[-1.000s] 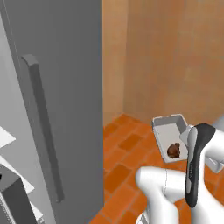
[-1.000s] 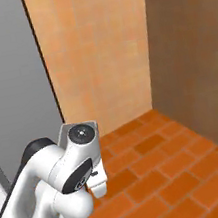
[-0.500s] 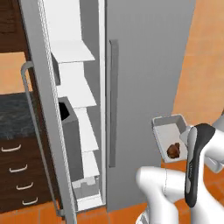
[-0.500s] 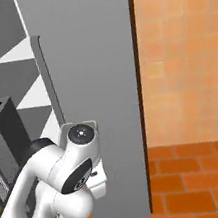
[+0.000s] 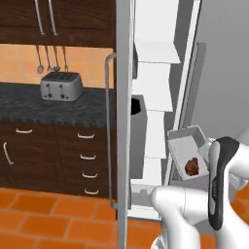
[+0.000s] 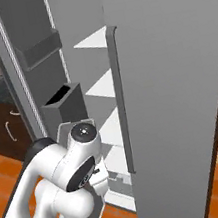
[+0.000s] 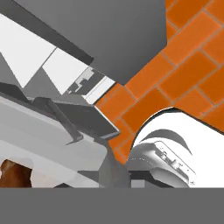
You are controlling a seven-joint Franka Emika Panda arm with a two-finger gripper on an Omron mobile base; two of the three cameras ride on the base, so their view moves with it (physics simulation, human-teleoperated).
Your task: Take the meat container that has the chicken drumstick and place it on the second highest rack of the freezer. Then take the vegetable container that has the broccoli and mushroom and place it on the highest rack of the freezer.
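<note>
The meat container [image 5: 187,146] is a grey tray held up at the right of the left base view, in front of the open freezer [image 5: 155,97]. The reddish-brown chicken drumstick [image 5: 192,167] lies inside it. My gripper [image 7: 105,174] is shut on the tray's rim [image 7: 52,144], and the drumstick [image 7: 13,173] shows at the lower left of the hand view. My arm [image 5: 221,185] covers the tray's near end. White freezer shelves [image 6: 92,38] stack one above another. The vegetable container is on the counter at the far left of the right base view.
The open freezer door [image 5: 124,121] stands edge-on with its long handle [image 5: 108,131] and carries bins [image 6: 39,49]. To the right, the fridge door [image 6: 179,93] is closed. At left are a toaster [image 5: 61,88], a dark counter [image 5: 29,109] and drawers [image 5: 73,151]. The floor is orange brick [image 7: 188,57].
The whole picture has swung from a bare wall and floor round to the open freezer, so the base has moved. The tray keeps its place at the arm.
</note>
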